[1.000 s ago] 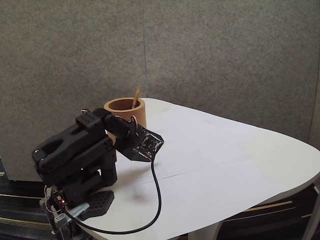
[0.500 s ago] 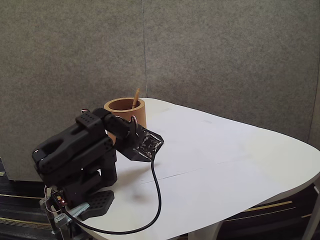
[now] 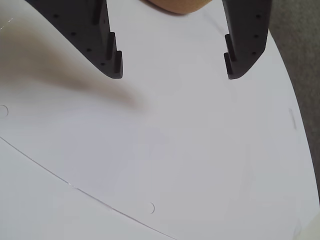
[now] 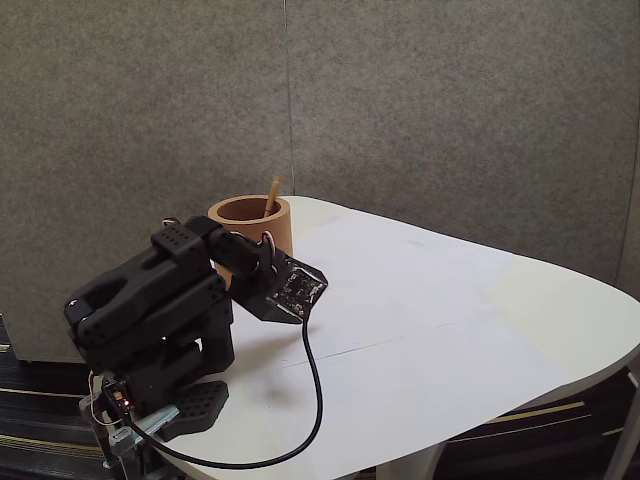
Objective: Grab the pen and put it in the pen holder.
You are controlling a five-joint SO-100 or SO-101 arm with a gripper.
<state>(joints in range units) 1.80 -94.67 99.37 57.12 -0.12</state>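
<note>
- Clearly, in the wrist view the gripper (image 3: 172,70) stands wide apart, its two dark fingers (image 3: 107,47) reaching down from the top edge with nothing but bare white table (image 3: 165,160) between them.
- At the top edge of that view, between the fingers, a sliver of the orange-brown pen holder (image 3: 177,5) peeks in; its inside is out of sight there.
- From the fixed view the pen holder (image 4: 250,228) stands upright near the table's far left edge, just behind the folded arm (image 4: 150,310).
- That view also shows the pen (image 4: 272,196) inside the holder, leaning against its right inner wall with the tip poking above the rim.
- Seen from the fixed view, the gripper's tips are hard to make out behind the camera board (image 4: 295,288), so its spread cannot be read there.
- A black cable (image 4: 315,385) loops from the board down across the table to the arm's base.
</note>
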